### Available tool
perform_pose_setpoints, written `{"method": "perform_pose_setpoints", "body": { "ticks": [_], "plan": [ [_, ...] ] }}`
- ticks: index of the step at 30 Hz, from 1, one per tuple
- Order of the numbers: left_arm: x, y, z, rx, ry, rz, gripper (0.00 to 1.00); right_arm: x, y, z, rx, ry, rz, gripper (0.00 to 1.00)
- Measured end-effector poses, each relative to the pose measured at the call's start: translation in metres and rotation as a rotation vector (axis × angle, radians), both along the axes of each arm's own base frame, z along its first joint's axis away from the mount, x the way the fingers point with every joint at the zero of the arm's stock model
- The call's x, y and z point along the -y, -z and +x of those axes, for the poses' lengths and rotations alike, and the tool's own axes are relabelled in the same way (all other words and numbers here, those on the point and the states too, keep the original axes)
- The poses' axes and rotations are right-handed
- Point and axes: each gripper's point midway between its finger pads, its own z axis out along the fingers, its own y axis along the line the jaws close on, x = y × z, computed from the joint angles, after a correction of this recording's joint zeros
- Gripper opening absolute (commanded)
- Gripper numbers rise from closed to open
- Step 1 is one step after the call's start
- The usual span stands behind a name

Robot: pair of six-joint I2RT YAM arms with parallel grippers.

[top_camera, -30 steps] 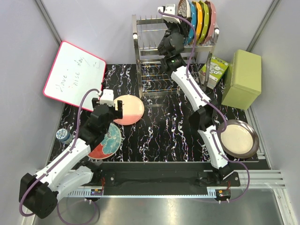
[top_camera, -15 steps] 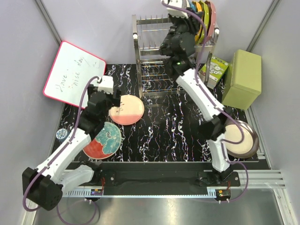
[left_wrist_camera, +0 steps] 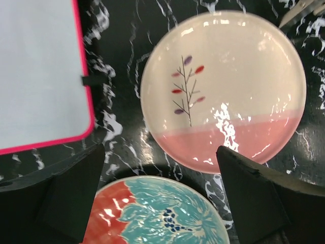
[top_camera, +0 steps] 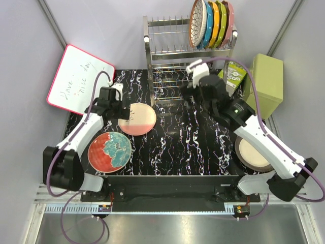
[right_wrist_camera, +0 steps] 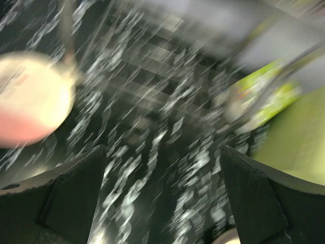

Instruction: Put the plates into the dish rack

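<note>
The dish rack [top_camera: 167,56] stands at the back, and the brown-rimmed floral plate [top_camera: 197,23] stands upright in its top tier. On the mat lie the pink-and-cream sprig plate [top_camera: 137,118] [left_wrist_camera: 223,86] and the red plate with a teal flower [top_camera: 109,151] [left_wrist_camera: 152,216]. The cream plate with a dark rim [top_camera: 250,153] is partly under my right arm. My left gripper [top_camera: 118,108] [left_wrist_camera: 161,198] hangs open over the gap between the two left plates. My right gripper [top_camera: 190,91] [right_wrist_camera: 162,198] is open and empty in front of the rack; its view is blurred.
Blue, orange, green and pink plates [top_camera: 219,23] stand beside the floral one in the rack. A red-framed whiteboard [top_camera: 78,81] [left_wrist_camera: 40,71] leans at the left. A green box [top_camera: 261,85] and a small carton [top_camera: 231,76] sit at the right.
My right gripper opened, left the floral plate standing in the rack's top tier, and dropped back toward the mat. My left arm came down a little beside the pink-and-cream plate.
</note>
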Motion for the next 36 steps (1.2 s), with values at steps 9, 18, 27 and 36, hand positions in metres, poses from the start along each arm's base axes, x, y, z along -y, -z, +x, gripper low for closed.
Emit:
{"method": "perform_pose_setpoints", "body": {
  "ticks": [9, 18, 27, 36],
  "plan": [
    [-0.016, 0.069, 0.017, -0.212, -0.043, -0.013, 0.81, -0.011, 0.142, -0.073, -0.559, -0.132, 0.272, 1.0],
    [-0.031, 0.038, -0.013, -0.196, 0.042, 0.012, 0.55, -0.01, 0.157, -0.081, -0.681, -0.144, 0.408, 1.0],
    [-0.018, 0.052, -0.082, -0.414, 0.369, 0.098, 0.26, -0.016, 0.171, -0.089, -0.73, -0.172, 0.427, 1.0],
    [-0.021, 0.097, -0.119, -0.621, 0.497, 0.124, 0.66, -0.025, 0.167, -0.087, -0.726, -0.224, 0.444, 1.0]
  ]
}}
